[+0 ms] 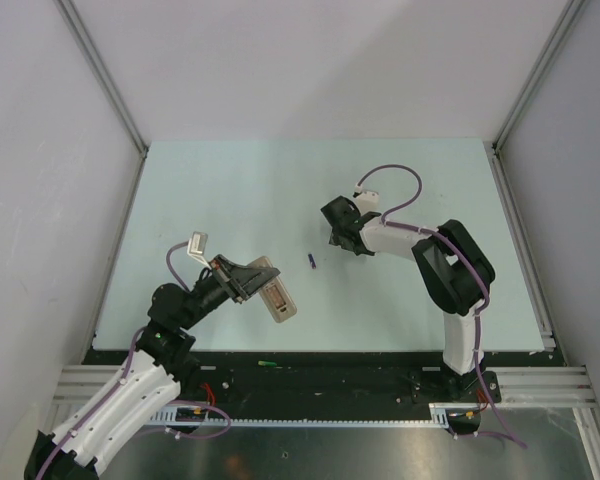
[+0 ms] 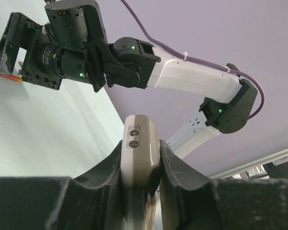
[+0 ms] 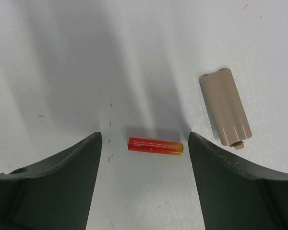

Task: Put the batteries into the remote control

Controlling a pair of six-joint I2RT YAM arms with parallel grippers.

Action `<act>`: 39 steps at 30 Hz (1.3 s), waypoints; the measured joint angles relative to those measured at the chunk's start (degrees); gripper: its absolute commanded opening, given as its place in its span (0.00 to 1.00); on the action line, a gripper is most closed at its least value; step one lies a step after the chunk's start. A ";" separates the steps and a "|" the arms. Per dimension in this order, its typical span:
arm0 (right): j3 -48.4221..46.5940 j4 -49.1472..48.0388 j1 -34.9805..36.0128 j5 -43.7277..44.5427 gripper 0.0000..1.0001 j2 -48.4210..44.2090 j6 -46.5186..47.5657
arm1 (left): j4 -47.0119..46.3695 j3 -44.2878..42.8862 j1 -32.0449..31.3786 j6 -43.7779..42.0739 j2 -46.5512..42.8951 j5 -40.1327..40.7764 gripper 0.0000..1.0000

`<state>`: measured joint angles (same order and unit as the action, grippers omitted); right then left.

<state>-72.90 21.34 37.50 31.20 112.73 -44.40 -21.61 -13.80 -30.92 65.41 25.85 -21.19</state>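
A pale mint table (image 1: 230,190) sits between plain grey walls (image 1: 40,150) with aluminium-framed corners.

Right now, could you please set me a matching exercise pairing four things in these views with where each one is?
Things: 1 remote control; 2 red battery; 3 tan cover; 4 dark blue battery.
Places: A between the fingers of the open right gripper; B clamped in the left gripper; C on the table midway between both grippers; D flat beside the red battery.
Pairs: 1-B; 2-A; 3-D; 4-C.

Left jaws hold the remote control (image 1: 278,298); a dark blue battery (image 1: 311,261) lies near the right jaws.
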 measured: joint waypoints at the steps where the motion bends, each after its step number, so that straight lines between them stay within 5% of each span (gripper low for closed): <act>1: -0.02 0.02 0.07 0.00 0.76 0.00 -0.04 | 0.00 0.00 0.00 0.00 0.00 0.00 0.00; 30: -0.48 1.03 -0.24 0.02 0.52 0.24 -0.50 | 0.00 0.00 0.00 0.02 0.04 0.02 0.00; 36: -0.55 1.09 -0.24 -0.20 0.34 0.26 -0.52 | 0.00 0.00 0.00 0.02 0.04 0.02 0.00; 39: -0.55 1.09 -0.24 -0.22 0.14 0.26 -0.26 | 0.00 0.00 0.00 0.02 0.02 0.02 0.00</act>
<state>-73.45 22.44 37.26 30.98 112.99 -44.66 -21.61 -13.80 -30.92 65.43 25.87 -21.17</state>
